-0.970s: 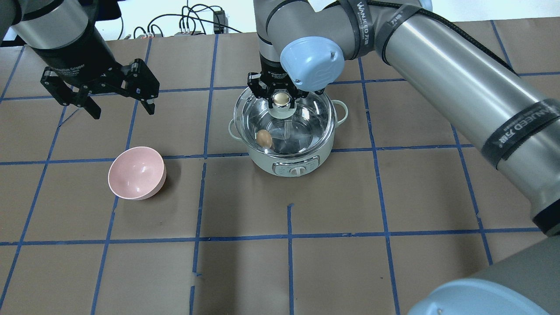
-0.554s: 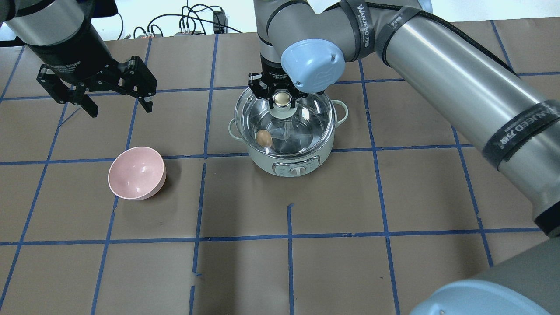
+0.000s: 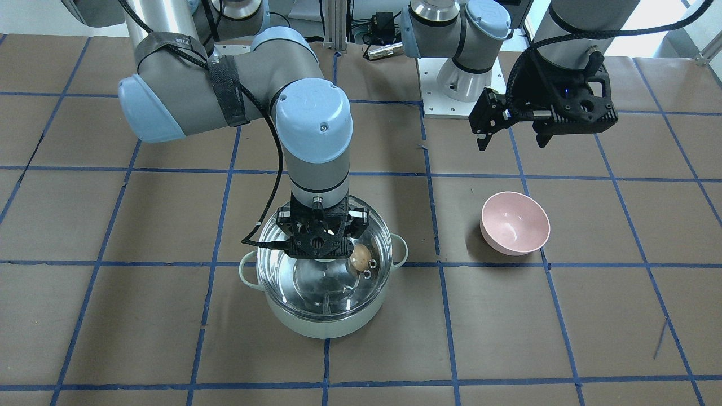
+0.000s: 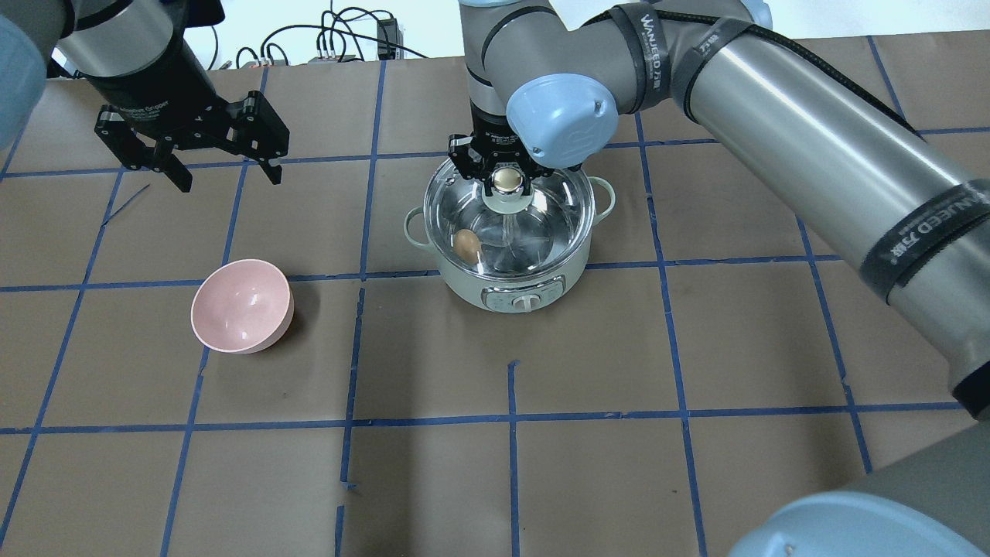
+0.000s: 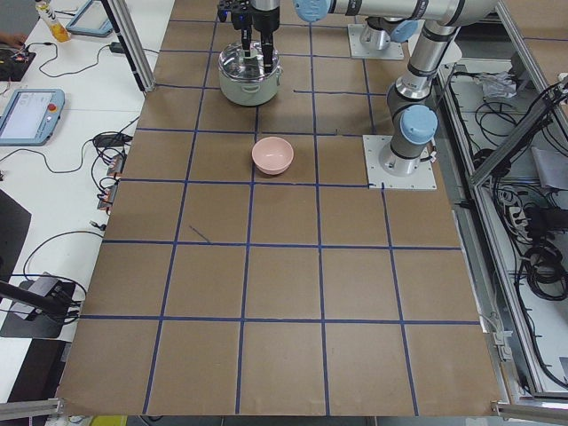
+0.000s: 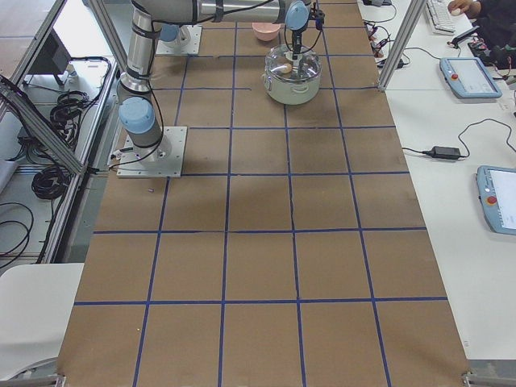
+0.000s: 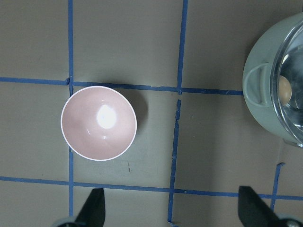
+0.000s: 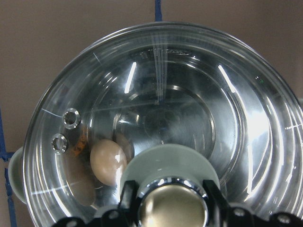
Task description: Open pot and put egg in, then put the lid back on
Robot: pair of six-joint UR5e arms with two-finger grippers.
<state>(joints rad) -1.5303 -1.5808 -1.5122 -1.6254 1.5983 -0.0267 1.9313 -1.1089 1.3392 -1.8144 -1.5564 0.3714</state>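
The pale mint-green pot (image 4: pixel 510 290) stands mid-table, also in the front view (image 3: pixel 324 324). The brown egg (image 4: pixel 466 244) lies inside it at its left side and shows through the glass in the right wrist view (image 8: pixel 108 161). The clear glass lid (image 4: pixel 541 224) lies level over the pot's rim. My right gripper (image 4: pixel 506 182) is shut on the lid's knob (image 8: pixel 173 205). My left gripper (image 4: pixel 230 182) hangs open and empty above the table, far left of the pot.
A small empty pink bowl (image 4: pixel 241 305) sits on the table left of the pot and shows in the left wrist view (image 7: pixel 98 122). Cables (image 4: pixel 332 39) lie along the table's far edge. Blue tape lines grid the brown table.
The right gripper has brought the lid down and slightly right, so it now lines up with the pot's rim. The left gripper has moved away toward the far edge, staying open.
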